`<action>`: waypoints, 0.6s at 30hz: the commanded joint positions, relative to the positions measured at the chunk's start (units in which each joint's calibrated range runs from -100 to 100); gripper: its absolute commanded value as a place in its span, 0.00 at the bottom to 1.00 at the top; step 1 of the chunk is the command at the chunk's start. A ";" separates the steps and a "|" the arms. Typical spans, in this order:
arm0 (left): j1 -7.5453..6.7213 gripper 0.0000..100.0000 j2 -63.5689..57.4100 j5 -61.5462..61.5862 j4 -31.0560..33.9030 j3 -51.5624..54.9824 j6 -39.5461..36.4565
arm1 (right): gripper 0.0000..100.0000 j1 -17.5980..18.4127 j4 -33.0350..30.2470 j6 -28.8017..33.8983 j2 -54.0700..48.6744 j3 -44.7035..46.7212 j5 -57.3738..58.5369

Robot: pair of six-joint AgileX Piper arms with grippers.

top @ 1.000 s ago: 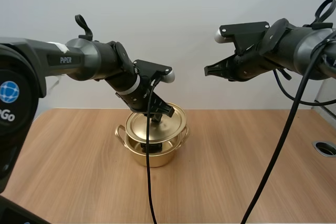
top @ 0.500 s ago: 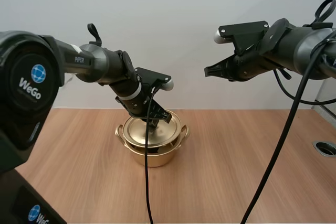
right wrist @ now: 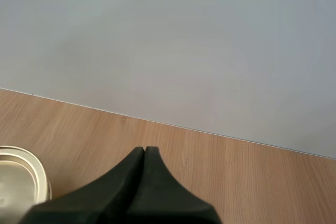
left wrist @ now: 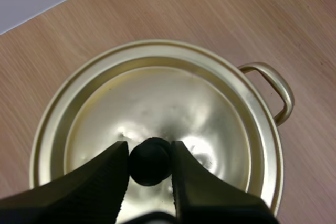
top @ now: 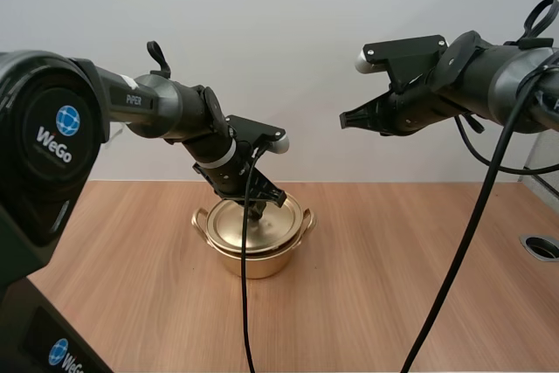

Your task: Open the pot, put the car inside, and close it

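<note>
A gold pot [top: 255,258] stands on the wooden table [top: 393,286], left of the middle. Its gold lid [top: 244,226] lies level on the rim and covers the inside. My left gripper [top: 258,209] reaches down onto the lid from the left. In the left wrist view its fingers [left wrist: 105,174] pinch the lid's black knob [left wrist: 150,161] between them, over the lid [left wrist: 205,108], with one pot handle [left wrist: 273,87] beside. My right gripper [top: 343,119] hangs high above the table right of the pot, shut on nothing [right wrist: 144,151]. An edge of the pot [right wrist: 16,179] shows to its left.
A round metal-rimmed hole [top: 541,246] sits in the table at the far right edge. Bare wood stretches in front of the pot and to its right.
The left arm has lowered the lid from a tilted spot above the pot down flat onto its rim. The right arm has not moved.
</note>
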 commanded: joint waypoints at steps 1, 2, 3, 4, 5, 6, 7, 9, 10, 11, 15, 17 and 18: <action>-0.03 0.73 0.03 0.03 0.01 0.07 -0.20 | 0.00 -0.01 0.05 0.01 -0.05 0.04 0.04; -0.03 0.72 0.03 0.03 0.12 0.07 -0.20 | 0.00 -0.01 0.05 0.01 -0.05 0.04 0.04; -0.03 0.72 0.03 0.03 0.13 0.07 -0.20 | 0.00 -0.01 0.19 0.01 -0.05 0.04 0.04; -0.03 0.71 -0.24 0.03 0.24 0.07 -0.20 | 0.00 -0.01 0.19 0.01 -0.05 0.04 0.04; -0.03 0.71 -0.51 0.03 0.51 -0.24 -0.20 | 0.00 -0.01 0.28 0.01 -0.05 0.04 0.04; -0.03 0.71 -1.16 0.03 0.60 -0.84 -0.20 | 0.00 -0.01 0.50 0.01 -0.17 0.04 0.04; -0.03 0.71 -2.10 0.03 0.96 -1.69 -0.35 | 0.00 -0.01 0.85 0.14 -0.18 0.04 0.04; 0.25 0.64 -4.21 0.48 1.09 -3.80 -1.73 | 0.00 -0.01 1.67 0.14 -0.45 0.04 -0.30; 0.44 0.53 -5.61 0.95 0.97 -5.16 -2.09 | 0.00 -0.01 1.67 0.41 -0.59 0.04 -0.30; 0.59 0.37 -7.53 1.35 1.08 -6.72 -2.39 | 0.00 -0.01 1.67 0.64 -0.87 0.04 -0.30; 0.55 0.00 -15.04 1.35 1.48 -10.39 -2.89 | 0.00 -0.01 1.96 3.38 -2.08 0.04 0.16; 0.55 0.00 -19.03 1.68 1.48 -11.32 -3.56 | 0.00 -0.01 3.00 6.17 -2.87 0.04 2.97; 0.55 0.00 -21.31 1.68 1.48 -11.61 -3.56 | 0.00 -0.01 2.86 6.56 -3.48 0.04 4.96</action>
